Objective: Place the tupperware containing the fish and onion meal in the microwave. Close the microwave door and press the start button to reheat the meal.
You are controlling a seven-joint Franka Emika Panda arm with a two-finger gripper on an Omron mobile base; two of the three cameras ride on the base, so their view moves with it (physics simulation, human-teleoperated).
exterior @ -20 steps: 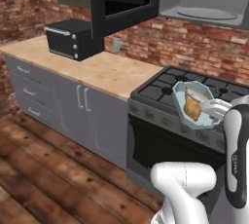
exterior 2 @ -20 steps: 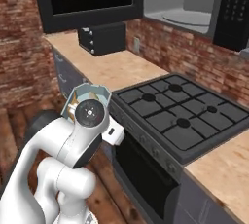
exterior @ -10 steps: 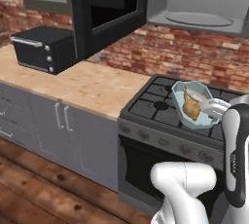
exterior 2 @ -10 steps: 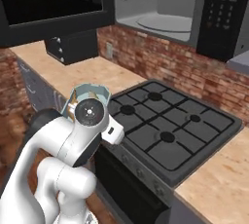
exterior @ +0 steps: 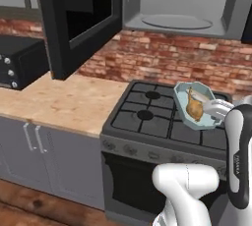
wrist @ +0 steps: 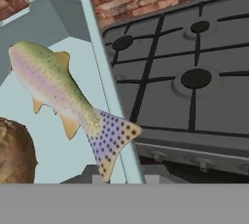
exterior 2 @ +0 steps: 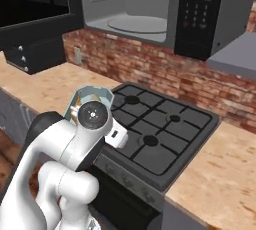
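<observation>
The gripper was clamped on the near rim of the tupperware, carrying it in the air above the stove, over the right-hand burners as the left base view showed it. The jaws themselves were mostly hidden by the tub and the wrist, but the tub hung clear of any surface at the end of the hand, so I judged it held rather than merely touched. In the hand view the tupperware lay tight against the camera, tilted, with the fish lying lengthwise along its floor, tail toward the hand, and a brown lump in the near corner.

Outward from the hand, the microwave sat up and ahead of the tub, mounted above the stove against the brick wall. Its pale cavity was open, and the turntable lay almost straight above the back edge of the stove. The microwave door stood swung out to the left, over the wooden counter, leaving the opening free. In the right base view the cavity lay higher and farther back than the tupperware.

So the coming move seemed to turn on height: the tub had to rise and travel forward, levelled, to clear the cavity's lower lip.
</observation>
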